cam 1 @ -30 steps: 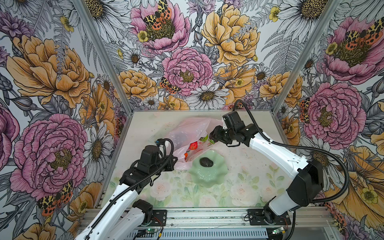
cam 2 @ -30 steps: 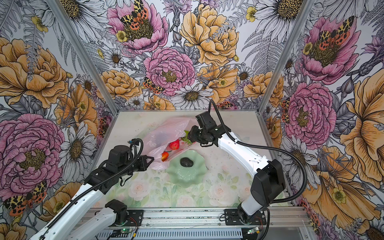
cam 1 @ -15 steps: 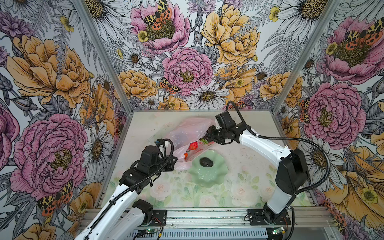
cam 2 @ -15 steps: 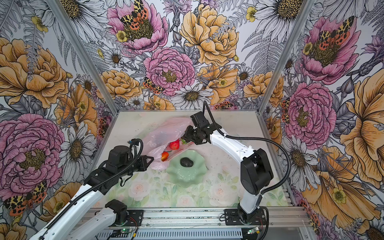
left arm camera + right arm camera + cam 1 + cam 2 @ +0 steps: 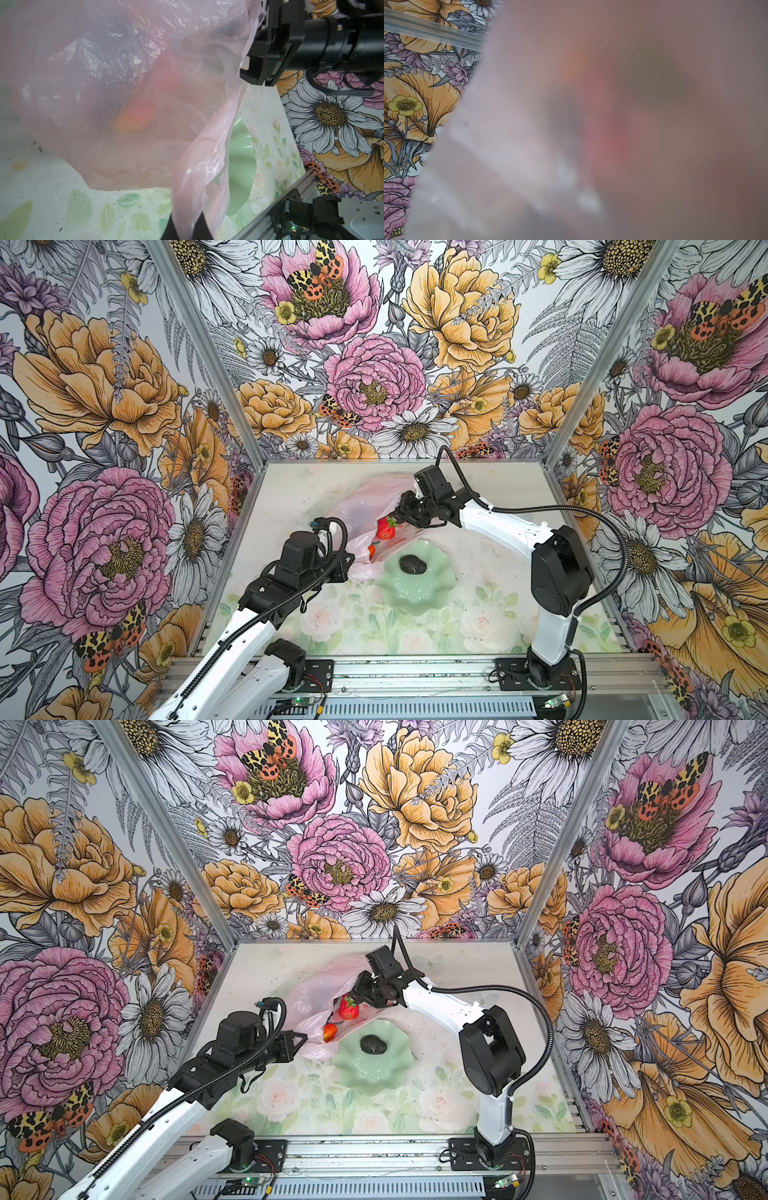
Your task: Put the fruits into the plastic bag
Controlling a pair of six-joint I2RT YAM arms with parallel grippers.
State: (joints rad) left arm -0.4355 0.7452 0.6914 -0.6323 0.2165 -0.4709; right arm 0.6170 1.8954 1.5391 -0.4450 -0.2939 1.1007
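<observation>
Pinching, left pincer (image 5: 348, 567): closed on the near edge of the plastic bag (image 5: 359, 506); in the left wrist view the film runs out from between its jaws.
Reaching, right pincer (image 5: 402, 514): tips at the bag's mouth, just beside the glossy red fruit (image 5: 385, 529); wide, narrow or holding something, I cannot tell.
Lying inside the bag: glossy red fruit and orange-red fruit (image 5: 372, 551).
Sitting on the worktop (image 5: 490, 506): pale green dish (image 5: 415, 593), just beside the bag, with the blackish lump (image 5: 412, 564) in it.

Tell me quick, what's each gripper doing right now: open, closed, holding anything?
Left gripper: closed, pinching the plastic bag.
Right gripper: at the bag's mouth, fingertips hidden, cannot be told.
</observation>
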